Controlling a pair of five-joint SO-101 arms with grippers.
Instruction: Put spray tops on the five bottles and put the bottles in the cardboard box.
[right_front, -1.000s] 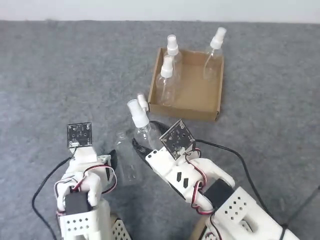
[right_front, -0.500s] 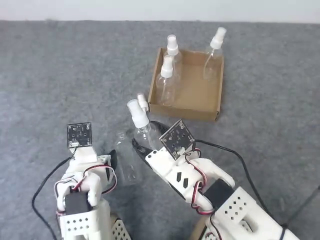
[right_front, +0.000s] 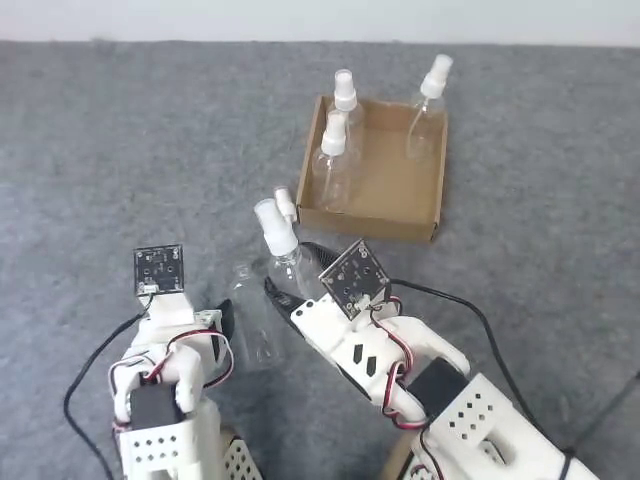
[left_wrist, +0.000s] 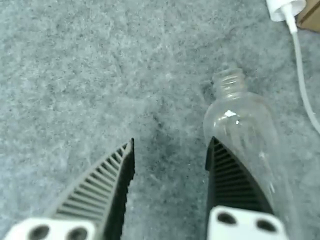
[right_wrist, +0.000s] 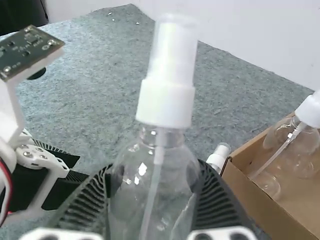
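Clasping the capped bottle (right_wrist: 156, 150) upright, the right gripper (right_wrist: 155, 195) sits just before the cardboard box (right_front: 368, 222), probably nearest its near-left corner.

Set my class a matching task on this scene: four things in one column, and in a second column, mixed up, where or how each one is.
Things
1. cardboard box
2. loose spray top
3. bottle without a top
4. bottle with a top, outside the box

Places and states
A. upright, clamped in the right gripper
B. lying on the table beside the open left gripper
C. lying on the table just outside the box
D. holding three topped bottles

Pairs: 1-D, 2-C, 3-B, 4-A
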